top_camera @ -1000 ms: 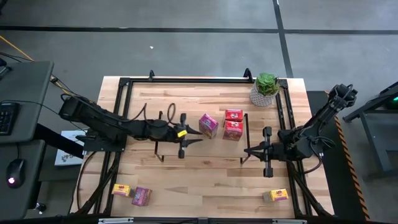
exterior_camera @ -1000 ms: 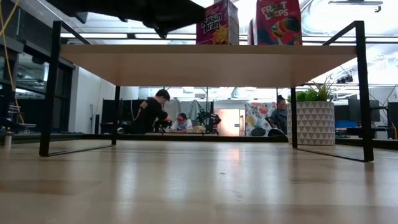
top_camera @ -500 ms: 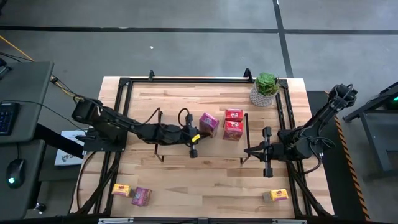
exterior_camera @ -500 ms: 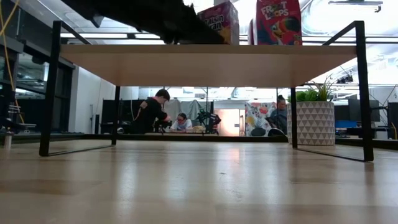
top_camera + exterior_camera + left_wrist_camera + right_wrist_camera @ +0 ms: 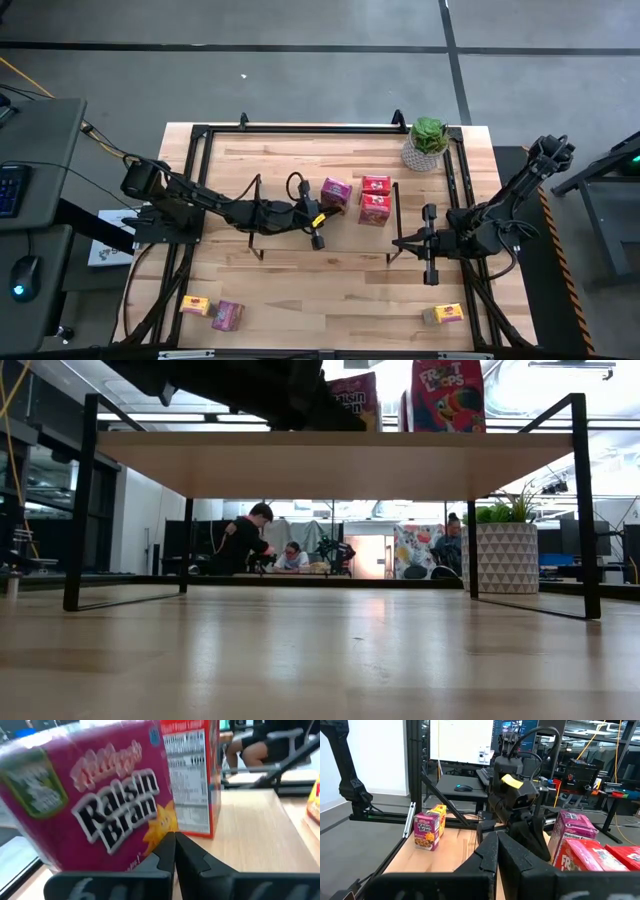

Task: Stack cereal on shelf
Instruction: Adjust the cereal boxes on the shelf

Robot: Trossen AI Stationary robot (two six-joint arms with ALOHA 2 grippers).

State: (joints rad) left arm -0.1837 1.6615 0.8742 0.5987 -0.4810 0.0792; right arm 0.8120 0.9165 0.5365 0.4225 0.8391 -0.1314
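Observation:
The shelf (image 5: 350, 238) (image 5: 330, 460) stands mid-table. On it a magenta cereal box (image 5: 337, 190) (image 5: 100, 795) stands beside two red ones (image 5: 376, 185) (image 5: 374, 209). My left gripper (image 5: 322, 208) (image 5: 174, 838) reaches over the shelf from the table's left, shut, its tips at the magenta box. My right gripper (image 5: 398, 242) (image 5: 496, 838) hangs shut at the shelf's right end, touching nothing. A yellow box (image 5: 195, 305) and a magenta box (image 5: 228, 315) lie at the table's near left, another yellow one (image 5: 443, 314) at the near right. My left gripper meets the magenta box with its shut fingertips (image 5: 168, 845), at a printed face near that face's lower corner (image 5: 159, 831). The fingers come about level from the table's left, slanting a little toward the far edge. The box stands on the shelf.
A potted green plant (image 5: 428, 142) stands at the table's far right corner. A black frame (image 5: 300, 130) runs around the tabletop. The shelf's thin black legs (image 5: 80, 500) (image 5: 585, 510) stand on the table. People sit in the room beyond the table.
My left gripper has moved along the shelf toward the table's right and turned at the wrist, reaching the magenta box. The box has swung about on the shelf and shifted slightly toward the far edge; it still sits a little askew beside the red boxes.

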